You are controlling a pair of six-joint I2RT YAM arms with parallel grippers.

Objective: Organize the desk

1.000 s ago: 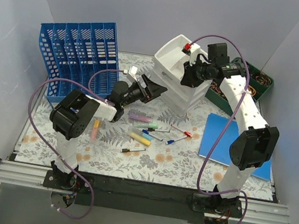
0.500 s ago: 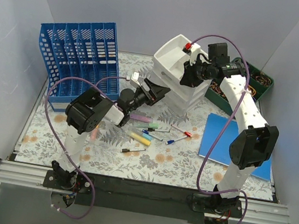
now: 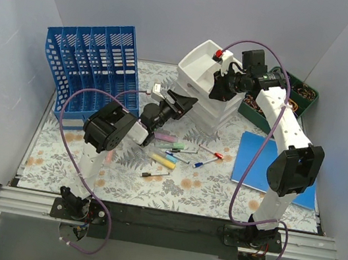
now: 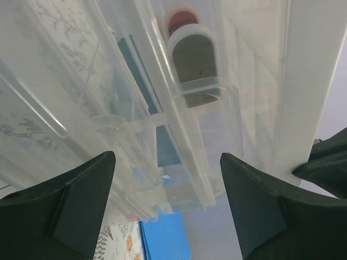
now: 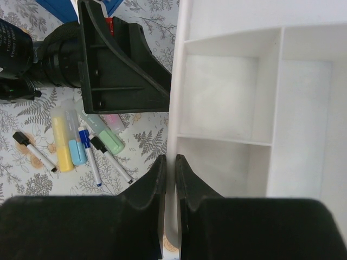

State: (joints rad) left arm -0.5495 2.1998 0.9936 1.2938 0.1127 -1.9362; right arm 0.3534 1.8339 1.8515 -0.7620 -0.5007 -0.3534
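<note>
The desk (image 3: 210,191) has a fern-and-flower print. A white divided tray (image 3: 200,62) sits tilted on top of a white drawer unit (image 3: 209,111) at the back centre. My right gripper (image 3: 217,88) is shut on the tray's left rim (image 5: 174,124), with one finger on each side of the wall (image 5: 170,158). My left gripper (image 3: 188,103) is open and empty, close up against the clear drawer fronts (image 4: 190,103), which fill the left wrist view between the fingers (image 4: 167,158). Several markers and highlighters (image 3: 175,152) lie loose on the desk.
A blue file rack (image 3: 91,63) stands at the back left. A blue notebook (image 3: 259,161) lies at the right. A green bin (image 3: 299,97) of small items is at the back right. Nothing lies in the tray.
My left arm has moved a little lower, keeping its open gripper beside the drawer unit under the tray. The right arm and tray have stayed still.
</note>
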